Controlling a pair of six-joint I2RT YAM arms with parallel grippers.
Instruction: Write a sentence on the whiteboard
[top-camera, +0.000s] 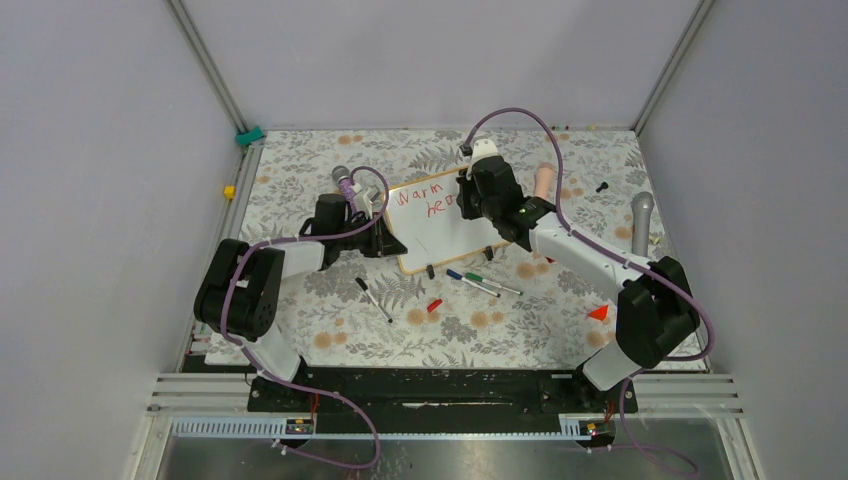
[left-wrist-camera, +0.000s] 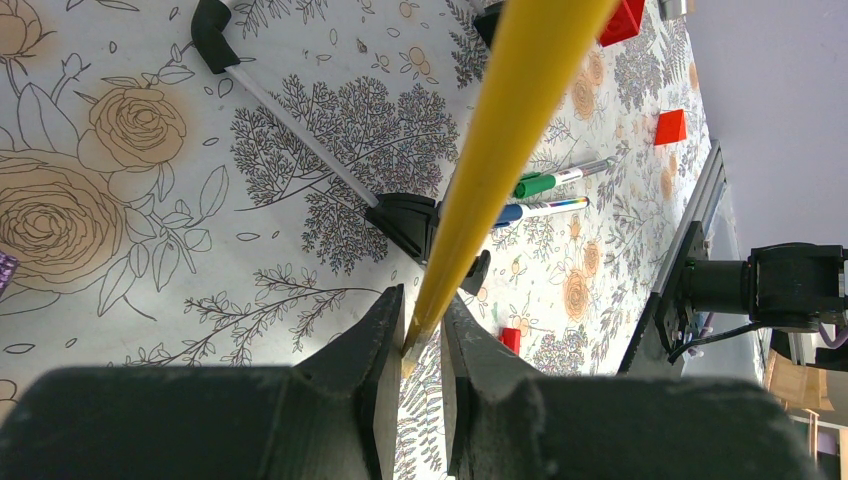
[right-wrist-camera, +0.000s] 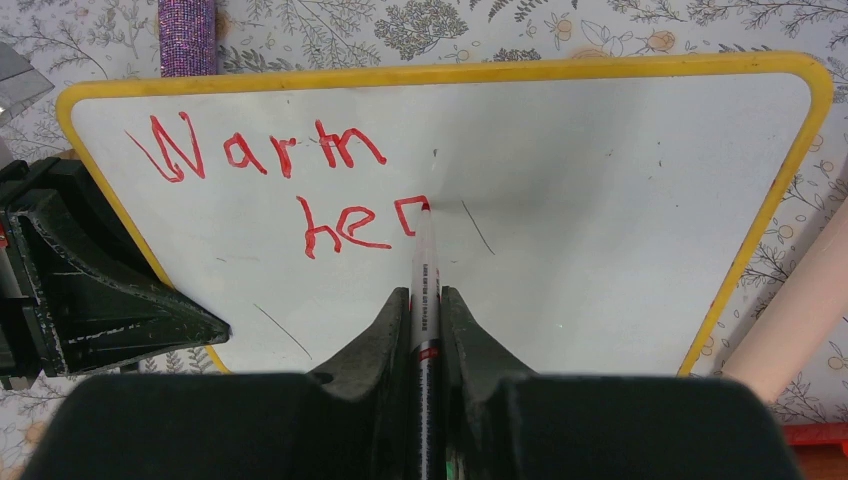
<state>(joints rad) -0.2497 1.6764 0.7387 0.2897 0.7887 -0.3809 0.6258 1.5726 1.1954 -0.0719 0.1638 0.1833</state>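
Midway through the sentence (right-wrist-camera: 300, 190), the whiteboard (right-wrist-camera: 600, 200) is steadied by its yellow rim (left-wrist-camera: 520, 90), pinched in the narrowed jaws of the left gripper (left-wrist-camera: 422, 322), so a red marker (right-wrist-camera: 425, 260) clamped in the right gripper (right-wrist-camera: 425, 300) can be pressed to it just ahead.

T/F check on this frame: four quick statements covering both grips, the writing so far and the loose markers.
1. The right gripper is shut on a red marker whose tip touches the whiteboard. True.
2. The left gripper hangs open over the table. False: it pinches the whiteboard's yellow frame edge.
3. The sentence already fills three lines. False: "Warm" stands on top, with "he" and a partly drawn letter beneath.
4. A green marker and a blue marker lie side by side on the table. True.
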